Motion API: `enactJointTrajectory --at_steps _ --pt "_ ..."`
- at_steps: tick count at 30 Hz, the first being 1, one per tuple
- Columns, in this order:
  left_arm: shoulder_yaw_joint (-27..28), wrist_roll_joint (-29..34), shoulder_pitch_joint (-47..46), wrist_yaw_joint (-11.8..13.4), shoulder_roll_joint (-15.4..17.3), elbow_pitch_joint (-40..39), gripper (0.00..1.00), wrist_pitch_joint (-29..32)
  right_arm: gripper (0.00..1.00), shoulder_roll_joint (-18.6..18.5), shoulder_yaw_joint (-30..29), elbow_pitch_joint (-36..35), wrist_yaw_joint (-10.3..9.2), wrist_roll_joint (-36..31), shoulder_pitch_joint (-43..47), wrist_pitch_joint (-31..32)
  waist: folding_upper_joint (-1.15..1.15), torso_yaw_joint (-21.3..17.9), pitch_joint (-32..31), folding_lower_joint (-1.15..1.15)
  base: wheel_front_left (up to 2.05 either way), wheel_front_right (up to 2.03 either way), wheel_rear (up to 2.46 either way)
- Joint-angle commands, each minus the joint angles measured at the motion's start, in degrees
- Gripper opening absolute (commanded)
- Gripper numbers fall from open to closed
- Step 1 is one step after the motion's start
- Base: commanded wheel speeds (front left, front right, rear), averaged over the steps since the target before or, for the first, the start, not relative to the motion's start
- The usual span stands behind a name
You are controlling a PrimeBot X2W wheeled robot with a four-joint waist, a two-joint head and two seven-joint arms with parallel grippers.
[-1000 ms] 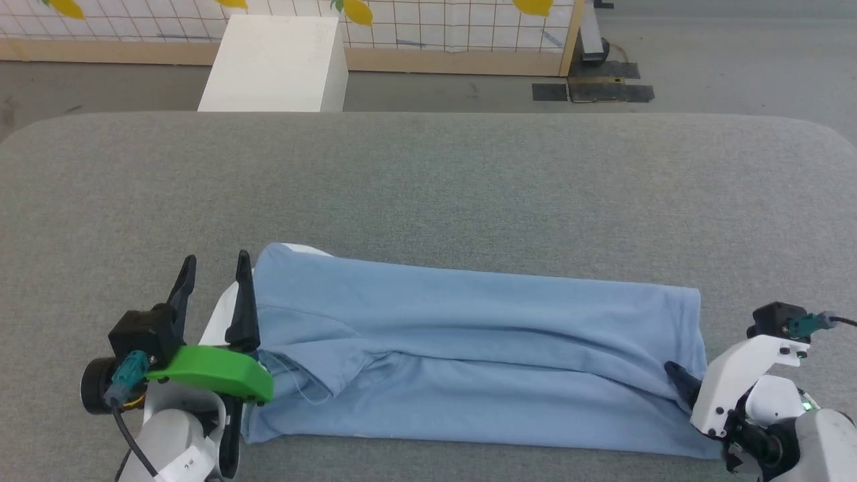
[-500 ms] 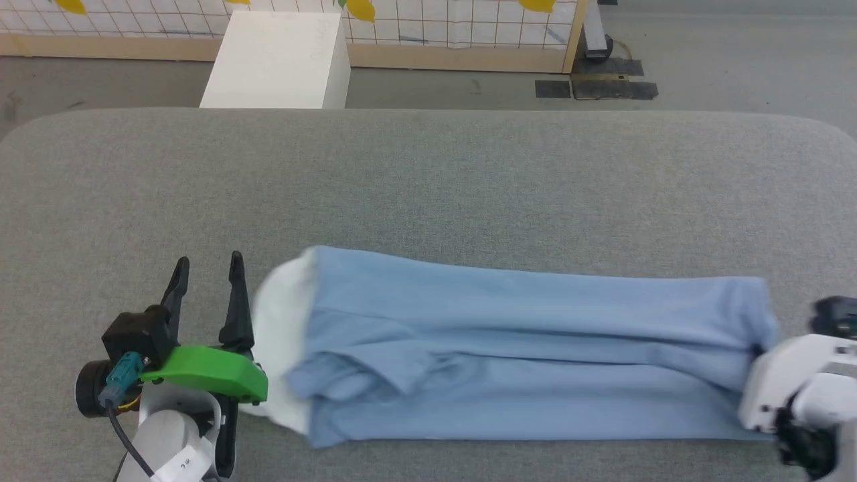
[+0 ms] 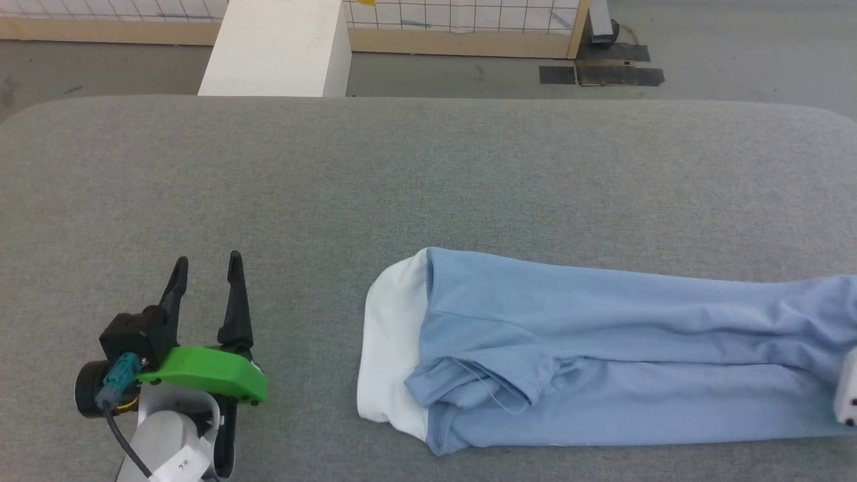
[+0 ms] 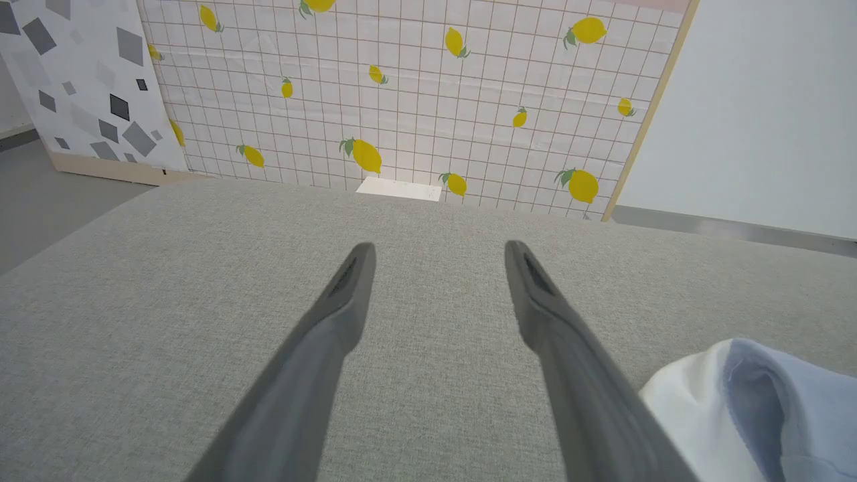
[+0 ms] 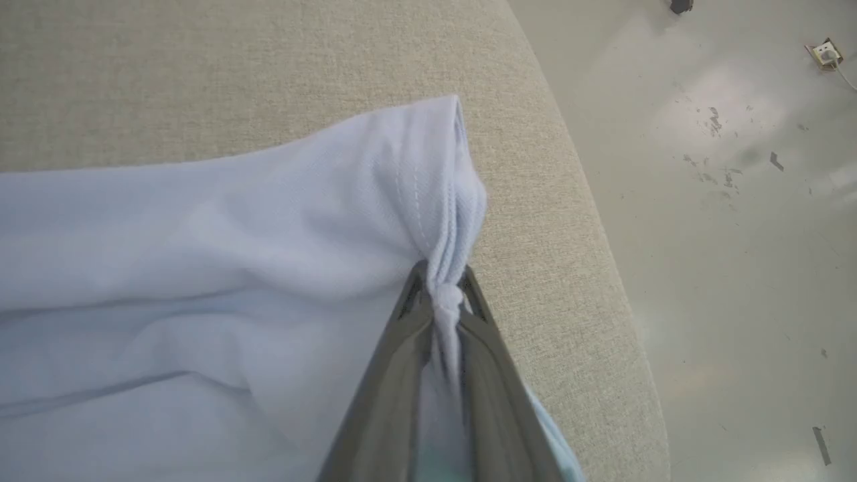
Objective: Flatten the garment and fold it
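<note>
Garment [image 3: 602,375] lies as a long, narrow strip on the table [image 3: 428,167]. It is well apart from the left tool [image 3: 207,260], on that tool's right side, and its other end runs into the right tool [image 5: 442,284].

Tool state:
- Left tool: fingers spread wide, nothing between them, bare table ahead of the tips.
- Right tool: closed on a bunched part of the hem between its corners; the cloth is twisted into a small knot at the fingertips.

Probable faults:
1. Overrun. The rounded table edge [image 5: 602,268] sits near the right tool, with the floor [image 5: 736,281] beyond it. A pull toward that side is likely to carry the hem over the edge, and the hanging weight may then drag the strip off.
2. Slip. The grip covers only a small twisted bunch. Soft jersey stretches, so a sharp tug may free it.
3. No counter-hold. The white section [image 3: 392,348] nearest the left tool is unrestrained. Tension therefore tends to slide the whole garment instead of flattening it.
4. Trapped crease. The sleeve fold [image 3: 469,388] lies rumpled and may set into the next fold.
</note>
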Motion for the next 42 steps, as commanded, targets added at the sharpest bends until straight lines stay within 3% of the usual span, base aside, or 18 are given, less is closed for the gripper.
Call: enactJointTrajectory --at_steps 1,4,13,17,22,26,34,35,36,37,42 --pt "0.24 0.92 -0.61 -0.31 -0.43 0.22 1.00 -0.27 0.00 -0.24 1.65 -1.13 -0.09 0.92 0.09 0.77 0.00 0.11 -0.13 0.00 0.00 0.00 0.00" --pt "0.38 1.23 -0.49 -0.63 -0.66 0.62 1.00 -0.27 0.00 -0.75 7.59 -6.05 -0.09 3.81 2.25 3.68 0.00 0.32 -0.54 0.00 0.00 0.00 0.00" --pt "0.36 2.05 -0.37 -1.35 -1.27 1.68 1.00 -0.27 0.00 -2.13 29.47 -35.38 -0.09 11.26 7.85 18.12 0.00 1.02 -1.36 0.00 0.00 0.00 0.00" --pt "0.05 2.26 -1.06 -1.66 -1.64 1.81 1.00 -0.27 0.00 -2.66 40.24 -40.28 -0.09 10.82 4.62 19.64 0.00 1.93 -0.72 0.00 0.00 0.00 0.00" --pt "-0.40 2.55 -2.08 -2.05 -2.02 1.72 1.00 -0.27 0.00 -0.35 51.04 -36.18 -0.09 10.00 -2.14 17.85 0.00 3.40 0.75 0.00 0.00 0.00 0.00" --pt "-0.78 2.71 -3.47 -2.38 -2.42 1.74 1.00 -0.27 0.00 3.23 57.14 -28.15 -0.09 9.87 -7.06 15.10 0.00 4.96 2.44 0.00 0.00 0.00 0.00" --pt "-1.06 2.95 -5.88 -2.76 -3.38 1.69 1.00 -0.27 0.00 7.23 62.89 -10.15 -0.09 11.41 -14.36 11.01 0.00 7.24 5.70 0.00 0.00 0.00 0.00" --pt "-0.85 3.07 -6.26 -2.85 -3.66 1.60 1.00 -0.27 0.20 7.72 63.03 -4.99 -0.09 12.58 -15.90 10.61 0.00 7.52 6.52 0.00 0.00 0.00 0.00" --pt "-0.77 3.12 -6.36 -2.90 -3.74 1.62 1.00 -0.27 0.69 7.81 62.92 -3.33 -0.09 13.23 -16.33 10.46 0.00 7.56 6.74 0.00 0.00 0.00 0.00" --pt "-0.73 3.16 -6.43 -2.94 -3.81 1.68 1.00 -0.27 1.00 7.85 63.00 -2.31 -0.09 13.77 -16.71 10.17 0.00 7.59 6.85 0.00 0.00 0.00 0.00" --pt "-0.35 3.40 -6.30 -3.11 -4.16 1.95 1.00 -0.27 1.00 7.90 63.40 -2.13 -0.09 20.81 -17.36 6.37 0.00 6.95 6.46 0.00 0.00 0.00 0.00"
